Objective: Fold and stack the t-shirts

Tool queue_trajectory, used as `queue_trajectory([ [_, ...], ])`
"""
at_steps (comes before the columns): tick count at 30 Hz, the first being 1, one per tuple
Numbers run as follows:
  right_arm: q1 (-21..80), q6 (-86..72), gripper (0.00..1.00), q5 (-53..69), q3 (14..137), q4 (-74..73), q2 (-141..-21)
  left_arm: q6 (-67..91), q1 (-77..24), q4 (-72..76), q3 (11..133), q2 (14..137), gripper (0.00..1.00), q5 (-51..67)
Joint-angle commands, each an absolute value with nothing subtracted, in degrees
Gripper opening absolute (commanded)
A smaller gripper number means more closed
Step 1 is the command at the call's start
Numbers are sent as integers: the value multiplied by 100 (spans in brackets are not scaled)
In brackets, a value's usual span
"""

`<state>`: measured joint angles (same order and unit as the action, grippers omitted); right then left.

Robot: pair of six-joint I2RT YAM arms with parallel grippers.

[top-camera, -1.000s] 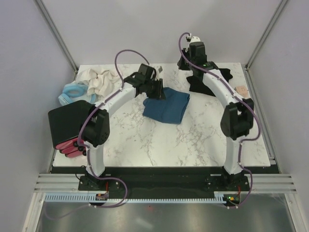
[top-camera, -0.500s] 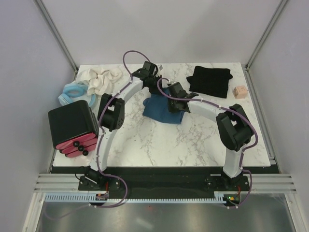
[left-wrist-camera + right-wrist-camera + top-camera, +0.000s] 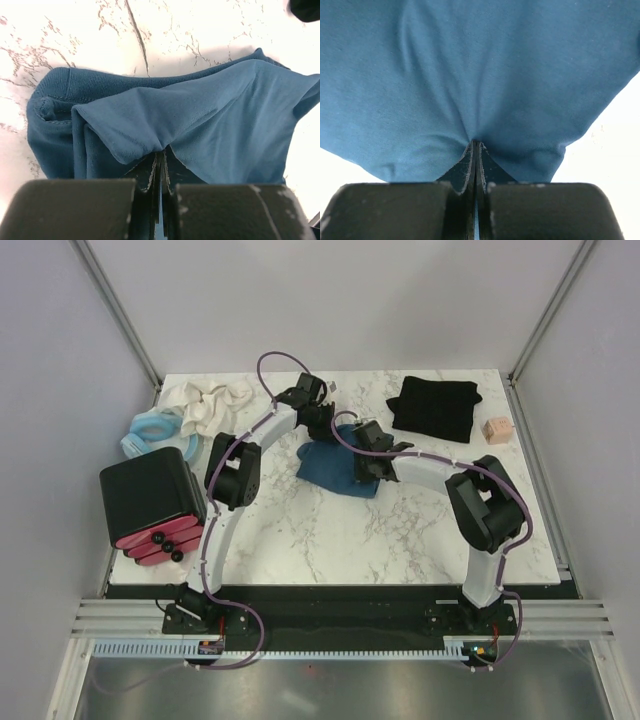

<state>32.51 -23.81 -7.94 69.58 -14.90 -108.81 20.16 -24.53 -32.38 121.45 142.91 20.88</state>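
1. Plainly, the teal-blue shirt point(image 3: 325, 468) lies bunched just past the middle of the counter point(image 3: 300, 540), toward 12 o'clock. The black shirt point(image 3: 435, 408) lies flat and well apart at about 1 o'clock, with neither arm touching it.
2. The left jaws are clenched on a fold of the teal-blue shirt at its 11 o'clock edge. The left wrist view shows the knit drawn into a tight pucker where they meet.
3. The right jaws are likewise clenched on the same shirt, toward its 5 o'clock side. In the right wrist view, creases run down into the pinch.
4. The shirt should handle as light, limp cloth with no stiffness. It would likely sag between the two pinch points and trail whatever is not held.
5. It looks neither fragile nor slippery, and a soft knit ought to stay in a firm pinch. The doubt is how many layers each pinch has caught, because the cloth is doubled over itself.
6. The better holds are probably edges and corners taken wide apart, so the body hangs flat. The ribbed band point(image 3: 65, 82), at 9 o'clock in the left wrist view, looks thicker and gives a firmer bite.
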Motion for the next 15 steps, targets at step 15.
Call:
queue_trajectory([
  [15,3261,-2294,0,-976,6319,-2162,-9791,2065,-2039,-3041,12796,14941,2,1556],
])
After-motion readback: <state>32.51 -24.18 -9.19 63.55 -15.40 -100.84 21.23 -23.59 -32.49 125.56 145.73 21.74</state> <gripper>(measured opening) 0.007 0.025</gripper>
